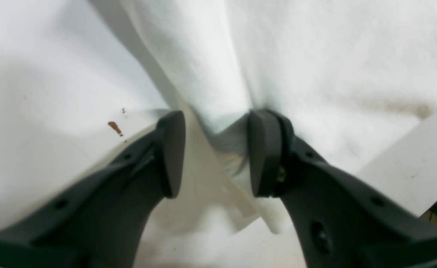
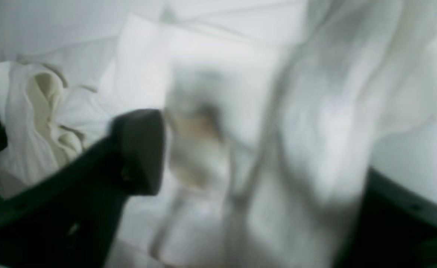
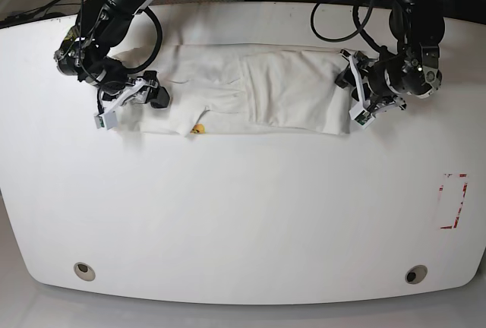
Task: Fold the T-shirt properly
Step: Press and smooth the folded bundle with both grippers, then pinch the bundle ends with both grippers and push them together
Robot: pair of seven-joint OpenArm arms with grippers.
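Note:
The white T-shirt [image 3: 258, 89] lies stretched along the far half of the table, and a small orange-yellow print [image 3: 197, 129] shows at its near edge. My left gripper [image 3: 355, 100] is at the shirt's right end. Close up, that left gripper [image 1: 218, 152] is shut on a bunched fold of the T-shirt [image 1: 211, 93], with creases running into the grip. My right gripper [image 3: 140, 99] is at the shirt's left end. In its blurred wrist view the right gripper [image 2: 263, 156] has its jaws wide apart, with the T-shirt [image 2: 315, 111] hanging between them and hiding one finger.
The white table [image 3: 243, 214] extends towards me. A red-outlined rectangle [image 3: 453, 200] is marked near its right edge. Two round holes [image 3: 85, 271] sit near the front corners. Cables [image 3: 334, 24] hang behind the left arm at the back.

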